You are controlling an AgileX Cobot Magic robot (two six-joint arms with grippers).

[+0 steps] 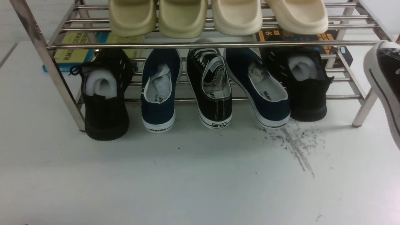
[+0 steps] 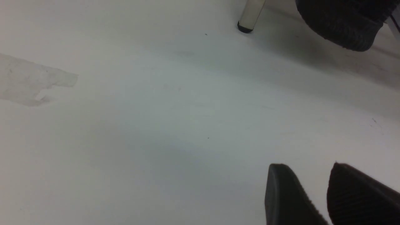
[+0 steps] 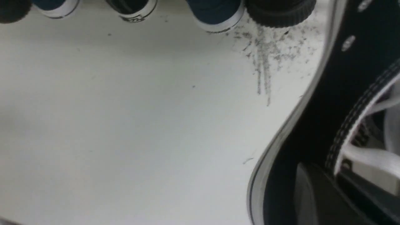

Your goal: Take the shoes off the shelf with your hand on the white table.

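Here, the black canvas sneaker (image 1: 386,78) sits at the far right edge of the front frame, off the shelf (image 1: 125,45) and just right of its right front leg. Its white sole band faces the frame's centre and its toe cap points toward the top. It hangs above the white surface (image 1: 187,175).

In the right wrist view the right fingers (image 3: 307,193) are clamped on this sneaker's side wall. One dark finger lies flat against the outer canvas, next to the stitched eyelet edge and white laces. The other is mostly hidden inside the shoe.

The matching sneaker (image 1: 212,87) stands in the middle of the shelf's lower tier, heel toward the camera. A navy shoe (image 1: 159,93) is just beside it on the left and another (image 1: 262,93) on the right. Black knit shoes (image 1: 104,97) (image 1: 304,84) stand at the outer ends of the row. Four cream slippers (image 1: 182,18) line the top tier, and books (image 1: 75,51) lie behind the shelf.

Dark scuff streaks (image 1: 297,143) mark the surface below the right-hand shoes.

In the left wrist view the left fingers (image 2: 287,193) stand apart at the lower right of the frame. Bare surface shows between them and they hold nothing. A shelf leg and a black knit shoe's heel show along that frame's top edge.
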